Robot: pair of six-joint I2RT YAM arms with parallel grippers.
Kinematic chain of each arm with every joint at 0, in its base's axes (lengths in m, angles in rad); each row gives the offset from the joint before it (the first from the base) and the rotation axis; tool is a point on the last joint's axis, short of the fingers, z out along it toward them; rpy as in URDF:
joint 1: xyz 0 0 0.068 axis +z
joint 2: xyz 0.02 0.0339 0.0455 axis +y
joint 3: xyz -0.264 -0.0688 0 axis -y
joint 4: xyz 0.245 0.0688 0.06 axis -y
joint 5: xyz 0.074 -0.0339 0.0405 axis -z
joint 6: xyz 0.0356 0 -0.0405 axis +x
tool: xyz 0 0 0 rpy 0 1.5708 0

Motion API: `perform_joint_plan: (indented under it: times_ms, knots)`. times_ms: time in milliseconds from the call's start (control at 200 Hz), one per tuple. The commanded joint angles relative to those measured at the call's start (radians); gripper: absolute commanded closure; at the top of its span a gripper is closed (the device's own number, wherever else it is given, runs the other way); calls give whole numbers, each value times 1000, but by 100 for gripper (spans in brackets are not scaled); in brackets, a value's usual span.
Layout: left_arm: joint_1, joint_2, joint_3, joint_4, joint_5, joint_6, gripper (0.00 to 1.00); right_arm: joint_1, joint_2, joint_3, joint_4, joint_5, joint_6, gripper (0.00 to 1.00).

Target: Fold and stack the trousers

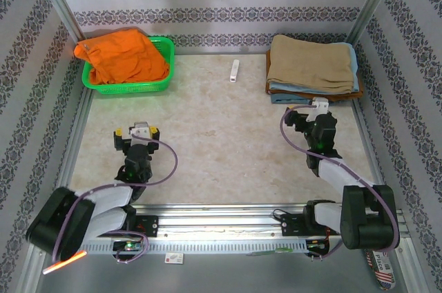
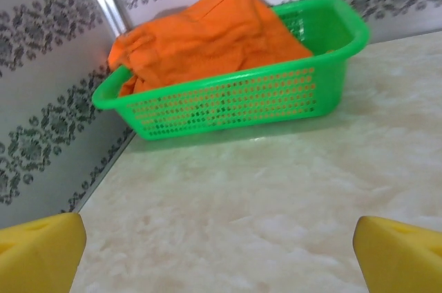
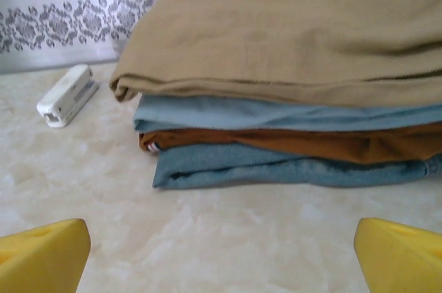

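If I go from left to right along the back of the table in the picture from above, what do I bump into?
green basket with the orange garment in it → small white object → khaki trousers, folded on top of the pile of folded clothes

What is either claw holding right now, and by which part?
Nothing is held. The left claw is open, facing the green basket. The right claw is open, still moving, short of the folded trousers without touching them.
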Motion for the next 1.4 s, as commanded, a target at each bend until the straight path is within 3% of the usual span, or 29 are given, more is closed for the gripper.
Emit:
perform_joint_plan:
  times_ms: [0, 130, 170, 355, 555, 629, 799, 859, 1064, 1399]
  knots:
    - [26, 123, 11, 238, 34, -51, 0, -10, 9, -16, 69, -15, -35, 2]
    - [30, 304, 44, 442, 26, 22, 0, -13, 101, -81, 181, -50, -13, 2]
    - [31, 346, 55, 472, 28, 52, 1, -11, 92, -67, 145, -59, -33, 2]
    - [79, 478, 127, 472, 122, 72, 1, -13, 96, -127, 268, -11, -43, 2]
    - [125, 427, 164, 318, 178, 23, 1, -14, 303, -129, 488, -10, -51, 2]
    - [162, 399, 175, 244, 247, -15, 1, -14, 330, -136, 524, 14, -40, 2]
    - [281, 406, 185, 155, 450, -129, 1, -6, 327, -121, 494, 18, -51, 2]
    - [285, 476, 179, 290, 448, -106, 1, 4, 325, -116, 484, 18, -65, 2]
    - [317, 425, 275, 16, 464, -164, 1, 75, 330, -84, 430, 58, -144, 2]
    - [339, 431, 272, 31, 492, -176, 1, 7, 340, -28, 320, 71, -48, 2]
